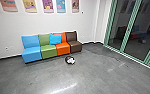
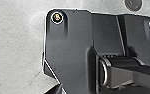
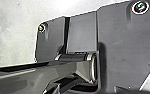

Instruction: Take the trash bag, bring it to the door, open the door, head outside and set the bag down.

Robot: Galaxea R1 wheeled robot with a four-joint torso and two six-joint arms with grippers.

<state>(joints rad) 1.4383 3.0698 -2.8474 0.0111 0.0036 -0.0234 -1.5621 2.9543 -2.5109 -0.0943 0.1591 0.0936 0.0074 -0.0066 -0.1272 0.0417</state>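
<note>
in the head view, a white trash bag (image 1: 71, 60) is sitting bunched in a dark round bin (image 1: 66, 59), before the orange seat (image 1: 62, 48); the left wrist view is showing a dark disc (image 2: 133, 3). the bag is lying ahead, apart from both arms' jaws; how wide they're standing, i cannot tell.

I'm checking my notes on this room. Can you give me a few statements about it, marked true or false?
1. The dark round item with white on it is on the floor. True.
2. The blue cushion lies on the brown seat. False: it leans where the green seat and orange seat meet.
3. The blue seat is at one end of the row. True.
4. The glass panels have red frames. False: the frames are green.
</note>
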